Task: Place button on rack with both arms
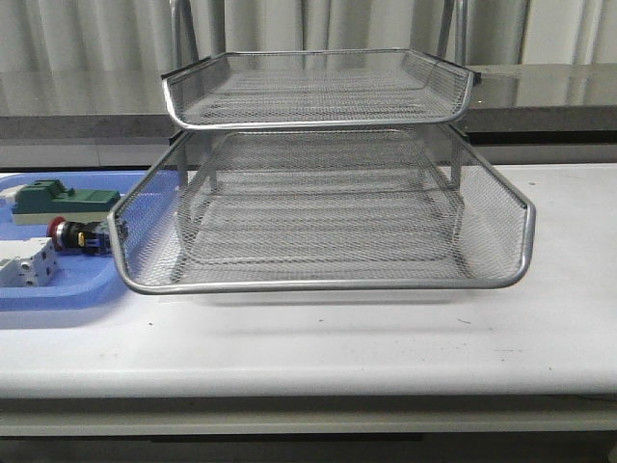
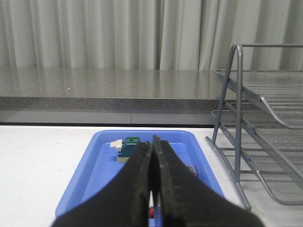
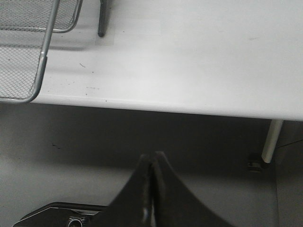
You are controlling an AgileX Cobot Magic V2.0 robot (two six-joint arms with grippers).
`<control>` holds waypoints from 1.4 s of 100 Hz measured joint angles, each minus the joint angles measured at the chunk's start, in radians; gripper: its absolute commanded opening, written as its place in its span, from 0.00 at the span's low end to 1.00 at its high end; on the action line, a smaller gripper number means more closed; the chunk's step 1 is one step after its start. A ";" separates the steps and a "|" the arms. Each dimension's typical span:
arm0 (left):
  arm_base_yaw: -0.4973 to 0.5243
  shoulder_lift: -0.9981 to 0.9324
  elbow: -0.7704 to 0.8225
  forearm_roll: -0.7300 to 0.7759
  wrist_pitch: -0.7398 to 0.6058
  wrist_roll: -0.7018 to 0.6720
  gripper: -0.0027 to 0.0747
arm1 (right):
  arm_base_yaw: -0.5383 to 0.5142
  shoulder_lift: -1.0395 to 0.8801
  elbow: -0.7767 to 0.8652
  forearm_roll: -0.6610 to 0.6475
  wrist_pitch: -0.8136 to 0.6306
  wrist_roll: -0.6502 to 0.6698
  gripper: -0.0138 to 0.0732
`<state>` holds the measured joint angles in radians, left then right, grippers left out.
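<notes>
The button (image 1: 72,234), red cap facing left, lies in the blue tray (image 1: 58,301) at the table's left, just outside the left rim of the silver wire-mesh rack (image 1: 323,207). Neither arm shows in the front view. In the left wrist view my left gripper (image 2: 152,140) is shut and empty above the blue tray (image 2: 85,179); a red speck of the button (image 2: 151,211) shows through the slit between the fingers. The rack (image 2: 258,137) stands to that side. My right gripper (image 3: 153,155) is shut and empty, out past the table's front edge, with a rack corner (image 3: 40,61) visible.
A green block (image 1: 58,200) lies at the tray's back, also in the left wrist view (image 2: 129,146), and a white terminal block (image 1: 24,265) at its front. A grey counter and curtains run behind the table. A table leg (image 3: 272,142) shows near the right gripper.
</notes>
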<state>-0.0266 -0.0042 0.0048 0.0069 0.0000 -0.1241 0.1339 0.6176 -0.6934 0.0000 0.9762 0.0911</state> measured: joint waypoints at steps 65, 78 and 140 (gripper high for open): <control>0.000 0.552 -0.566 -0.065 0.468 0.003 0.01 | 0.000 0.000 0.000 0.000 0.002 0.000 0.08; 0.000 0.752 -0.722 -0.026 0.581 0.032 0.01 | 0.000 0.000 0.000 0.000 0.002 0.000 0.08; 0.000 1.418 -1.146 -0.007 0.759 0.211 0.07 | 0.000 0.000 0.000 0.000 0.003 0.002 0.08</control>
<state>-0.0266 1.4137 -1.1414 0.0000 0.7594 0.0871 0.1339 0.6176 -0.6934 0.0000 0.9789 0.0934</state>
